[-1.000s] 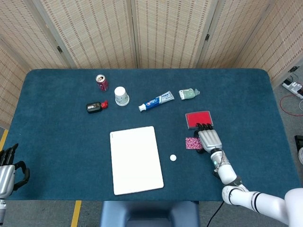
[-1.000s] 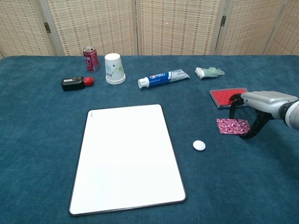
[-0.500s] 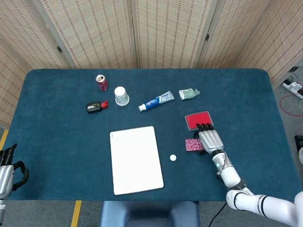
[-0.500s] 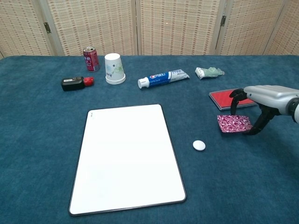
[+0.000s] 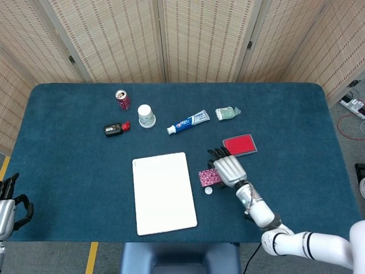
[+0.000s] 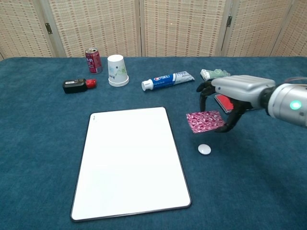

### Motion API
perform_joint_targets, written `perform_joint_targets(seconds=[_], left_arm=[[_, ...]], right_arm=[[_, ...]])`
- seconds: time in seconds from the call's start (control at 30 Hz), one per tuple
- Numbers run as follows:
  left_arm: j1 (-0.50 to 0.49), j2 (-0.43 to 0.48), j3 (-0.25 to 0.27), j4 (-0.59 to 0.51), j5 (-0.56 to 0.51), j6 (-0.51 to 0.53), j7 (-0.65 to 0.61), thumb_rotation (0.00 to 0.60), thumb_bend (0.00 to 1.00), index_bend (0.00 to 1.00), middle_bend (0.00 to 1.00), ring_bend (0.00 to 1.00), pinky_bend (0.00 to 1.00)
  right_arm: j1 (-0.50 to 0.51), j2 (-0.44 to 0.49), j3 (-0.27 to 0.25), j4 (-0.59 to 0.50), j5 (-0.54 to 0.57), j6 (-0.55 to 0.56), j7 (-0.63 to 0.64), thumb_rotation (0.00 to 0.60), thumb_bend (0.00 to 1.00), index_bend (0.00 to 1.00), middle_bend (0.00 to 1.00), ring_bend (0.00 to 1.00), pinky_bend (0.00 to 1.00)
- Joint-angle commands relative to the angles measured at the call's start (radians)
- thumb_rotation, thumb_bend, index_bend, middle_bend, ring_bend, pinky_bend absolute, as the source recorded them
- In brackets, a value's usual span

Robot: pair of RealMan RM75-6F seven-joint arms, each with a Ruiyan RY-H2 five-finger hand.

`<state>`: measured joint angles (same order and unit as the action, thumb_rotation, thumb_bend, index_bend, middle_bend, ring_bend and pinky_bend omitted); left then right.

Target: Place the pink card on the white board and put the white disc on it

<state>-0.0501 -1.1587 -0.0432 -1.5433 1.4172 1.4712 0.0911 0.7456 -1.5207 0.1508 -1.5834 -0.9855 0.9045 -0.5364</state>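
Note:
The pink patterned card [image 6: 205, 120] hangs in the air, gripped by my right hand [image 6: 229, 93], just right of the white board [image 6: 131, 161]. Seen from the head camera, the card [image 5: 207, 177] sits under the right hand [image 5: 227, 168], between the board [image 5: 163, 192] and a red pad. The small white disc [image 6: 205, 149] lies on the blue cloth below the card; from above the disc [image 5: 209, 190] shows near the board's right edge. My left hand [image 5: 8, 211] hovers at the table's front left corner, holding nothing, fingers open.
Along the back stand a red can [image 6: 93, 60], an upturned paper cup [image 6: 117, 70], a black and red device [image 6: 76, 85], a toothpaste tube [image 6: 168, 80] and a pale green packet [image 6: 215, 74]. A red pad [image 5: 239, 144] lies behind the right hand.
My right hand has lifted the pink card off the cloth and carried it left, toward the board. The disc and board have stayed put.

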Motion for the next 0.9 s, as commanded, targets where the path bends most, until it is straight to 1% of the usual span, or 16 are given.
perform_joint_targets(seconds=[0.03, 0.23, 0.47, 0.5, 0.57, 0.77, 0.83, 0.9], left_arm=[[0.001, 0.000, -0.001, -0.001, -0.001, 0.001, -0.002, 0.600, 0.16, 0.11, 0.05, 0.06, 0.00], [0.008, 0.005, 0.002, 0.001, 0.001, 0.010, -0.008, 0.600, 0.16, 0.11, 0.05, 0.06, 0.00], [0.020, 0.006, 0.005, 0.013, -0.005, 0.014, -0.022, 0.600, 0.16, 0.11, 0.05, 0.06, 0.00], [0.021, 0.006, 0.005, 0.015, -0.006, 0.015, -0.025, 0.600, 0.16, 0.11, 0.05, 0.06, 0.00], [0.023, 0.005, 0.005, 0.019, -0.007, 0.016, -0.029, 0.600, 0.16, 0.11, 0.05, 0.06, 0.00], [0.026, 0.003, 0.004, 0.024, -0.008, 0.016, -0.035, 0.600, 0.16, 0.11, 0.05, 0.06, 0.00], [0.026, 0.003, 0.005, 0.026, -0.008, 0.015, -0.036, 0.600, 0.16, 0.11, 0.05, 0.06, 0.00], [0.026, 0.003, 0.005, 0.026, -0.007, 0.014, -0.036, 0.600, 0.16, 0.11, 0.05, 0.06, 0.00]], right_arm=[[0.050, -0.045, 0.018, -0.012, 0.029, -0.019, -0.048, 0.600, 0.23, 0.42, 0.12, 0.08, 0.06], [0.141, -0.132, 0.032, 0.013, 0.093, -0.045, -0.134, 0.600, 0.23, 0.42, 0.12, 0.08, 0.06], [0.242, -0.226, 0.037, 0.075, 0.187, -0.066, -0.228, 0.600, 0.23, 0.41, 0.12, 0.08, 0.05], [0.256, -0.235, 0.036, 0.080, 0.204, -0.066, -0.243, 0.600, 0.23, 0.40, 0.12, 0.08, 0.05], [0.275, -0.245, 0.034, 0.084, 0.225, -0.064, -0.258, 0.600, 0.23, 0.34, 0.11, 0.07, 0.05], [0.295, -0.240, 0.021, 0.080, 0.260, -0.053, -0.265, 0.600, 0.23, 0.19, 0.11, 0.07, 0.05], [0.289, -0.228, 0.018, 0.070, 0.251, -0.043, -0.246, 0.600, 0.23, 0.16, 0.11, 0.07, 0.05], [0.275, -0.209, 0.012, 0.055, 0.233, -0.028, -0.224, 0.600, 0.23, 0.16, 0.11, 0.08, 0.05]])
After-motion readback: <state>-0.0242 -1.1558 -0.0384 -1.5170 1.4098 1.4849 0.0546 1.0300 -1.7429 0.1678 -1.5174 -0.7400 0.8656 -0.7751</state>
